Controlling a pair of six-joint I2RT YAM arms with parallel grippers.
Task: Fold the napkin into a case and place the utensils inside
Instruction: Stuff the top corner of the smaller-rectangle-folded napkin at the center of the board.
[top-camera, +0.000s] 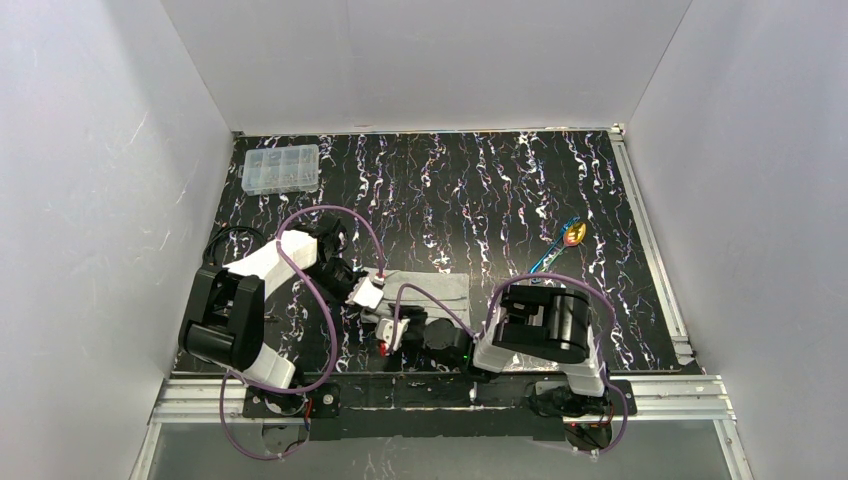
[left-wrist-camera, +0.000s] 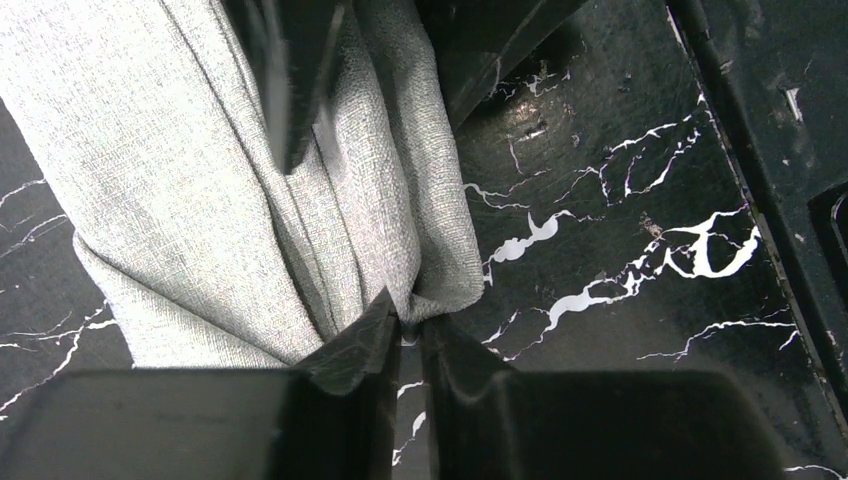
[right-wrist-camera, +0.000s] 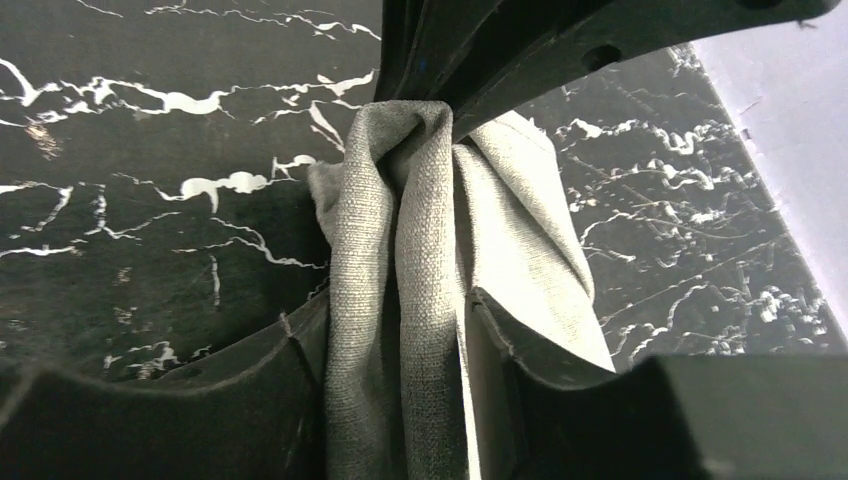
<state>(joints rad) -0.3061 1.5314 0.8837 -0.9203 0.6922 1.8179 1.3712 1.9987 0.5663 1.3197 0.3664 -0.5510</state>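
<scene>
A: What has the left pincer (left-wrist-camera: 408, 332) got?

B: Its two black fingertips are closed on a folded edge of the soft light-grey woven napkin (left-wrist-camera: 180, 200), which runs away from it in long pleats.

A: And the right pincer (right-wrist-camera: 398, 335)?

B: Open around a bunched band of that cloth, opposite the left one and near it. Below both is the black, white-veined marble-look table (left-wrist-camera: 620, 200).

A: Any container?

B: A clear plastic compartment box (top-camera: 281, 168), well beyond the left pincer by the far-left corner. Its contents are too small to tell.

A: What's hidden?

B: From above, the fingertips sit under the wrists and the purple cables (top-camera: 330, 208), which also cover the napkin's left end.

A: How does it lie?

B: It stretches rightward from the pincers, long axis left to right. The slim shiny metal utensils (top-camera: 572, 236), one blue and one gold, lie beyond and right of the right pincer, apart from the cloth, on a diagonal with the gold end farthest
</scene>
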